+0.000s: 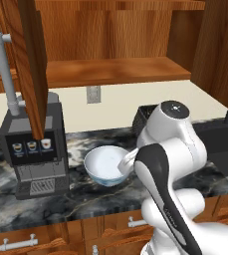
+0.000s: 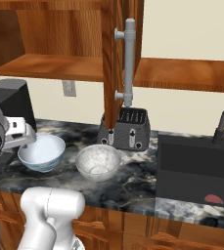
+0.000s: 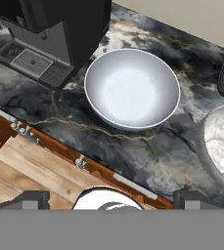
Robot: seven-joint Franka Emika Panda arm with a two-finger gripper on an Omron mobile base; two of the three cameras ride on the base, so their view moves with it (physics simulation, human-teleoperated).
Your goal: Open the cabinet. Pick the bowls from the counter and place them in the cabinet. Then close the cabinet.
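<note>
White-and-blue bowl [image 3: 131, 90] stands on the counter [image 3: 147, 156] about midway back, beside the speckled bowl [image 2: 98, 162]. Your gripper [image 3: 108, 197] hovers above, jaws fully spread, empty. Rigid, smooth, probably breakable: pinch its rim.

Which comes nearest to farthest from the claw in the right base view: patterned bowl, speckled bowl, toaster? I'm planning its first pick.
1. Patterned bowl, right beside the claw, far left.
2. Speckled bowl, middle of the counter.
3. Toaster, behind, by the wall.

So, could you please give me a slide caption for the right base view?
Cabinet doors open; white bowl and speckled bowl wait on the counter.
</note>
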